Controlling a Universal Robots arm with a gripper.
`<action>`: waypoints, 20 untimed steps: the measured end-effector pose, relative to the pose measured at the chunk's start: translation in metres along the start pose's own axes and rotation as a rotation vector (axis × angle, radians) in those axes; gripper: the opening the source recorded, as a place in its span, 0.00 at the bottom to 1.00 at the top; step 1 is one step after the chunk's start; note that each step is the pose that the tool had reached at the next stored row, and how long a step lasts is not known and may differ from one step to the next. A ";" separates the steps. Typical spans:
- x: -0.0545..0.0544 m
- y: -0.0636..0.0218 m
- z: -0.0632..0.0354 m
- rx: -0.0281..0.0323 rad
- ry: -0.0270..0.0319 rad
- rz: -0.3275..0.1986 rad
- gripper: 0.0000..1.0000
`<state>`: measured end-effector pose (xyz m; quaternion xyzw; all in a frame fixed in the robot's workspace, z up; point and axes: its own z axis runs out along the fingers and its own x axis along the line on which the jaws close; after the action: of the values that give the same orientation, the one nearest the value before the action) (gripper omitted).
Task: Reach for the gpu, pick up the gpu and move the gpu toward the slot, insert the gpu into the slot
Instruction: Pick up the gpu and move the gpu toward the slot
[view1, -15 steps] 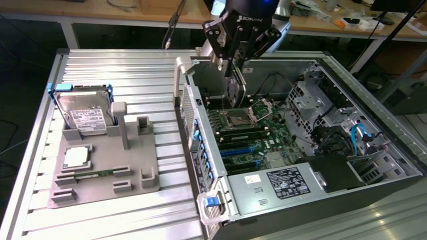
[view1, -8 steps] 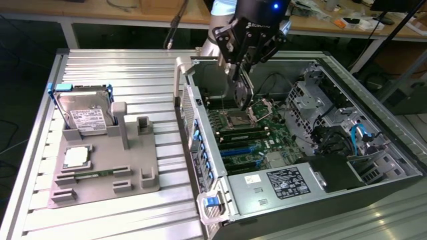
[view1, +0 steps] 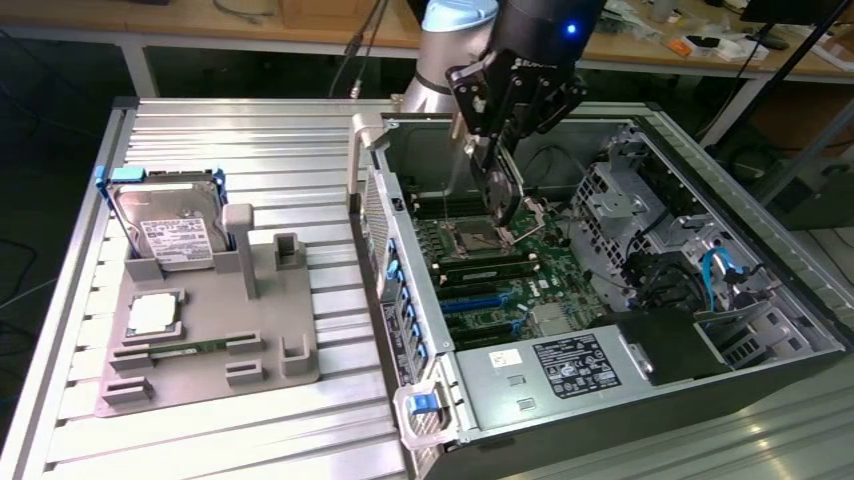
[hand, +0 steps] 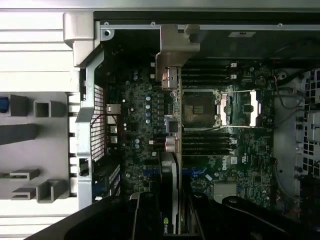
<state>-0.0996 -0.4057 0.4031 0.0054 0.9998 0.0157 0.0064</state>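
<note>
My gripper (view1: 497, 150) hangs over the open computer case, shut on the gpu (view1: 502, 195), a thin dark card held on edge above the green motherboard (view1: 554, 262). In the wrist view the gpu (hand: 169, 185) runs as a narrow strip away from the gripper (hand: 170, 220), and its silvery bracket (hand: 171, 55) reaches the case's back wall. The blue slot (view1: 470, 298) lies on the board below the processor socket, toward the exterior view's lower left of the card. The card floats above the board, clear of the slot.
A grey fixture (view1: 200, 330) on the exterior view's left carries a hard drive (view1: 171, 228) and a processor chip (view1: 151, 313). Inside the case are the processor socket (hand: 200, 107), black memory sockets (hand: 207, 142), cables (view1: 667, 280) and a power supply (view1: 574, 365).
</note>
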 end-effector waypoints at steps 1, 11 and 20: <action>-0.005 0.0000 0.0010 -0.0001 0.0000 0.000 0.27; -0.052 0.0003 0.0074 0.0007 0.0001 -0.002 0.27; -0.094 0.0008 0.0195 0.0109 0.0001 -0.005 0.27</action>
<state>-0.0050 -0.4053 0.3848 0.0031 0.9999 0.0103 0.0064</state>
